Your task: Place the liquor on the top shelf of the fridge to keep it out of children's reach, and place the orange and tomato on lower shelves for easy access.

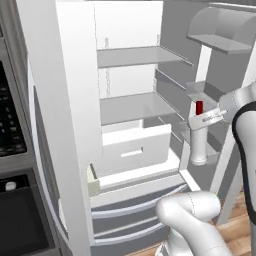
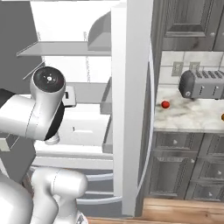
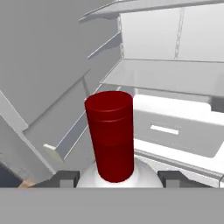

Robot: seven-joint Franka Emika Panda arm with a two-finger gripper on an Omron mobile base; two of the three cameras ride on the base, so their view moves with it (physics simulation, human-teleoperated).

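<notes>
Currently, one liquor bottle [image 1: 199, 137], white-bodied with a dark red cap, is clamped around the body by the end effector [image 1: 206, 118], hanging upright beside the right door bins of the open fridge [image 1: 75, 100], below and outside the top shelf [image 1: 137, 55]. Risks, as I judge them: the tall bottle could strike a door bin or a shelf edge on the way in; a body grip may let it swing or slip; set near the lip, it might topple. Also counted: one tomato [image 2: 165, 104] on the worktop [image 2: 192, 116], one toaster [image 2: 203, 84], and an orange speck at the frame edge, possibly the orange [image 2: 222, 117].
</notes>
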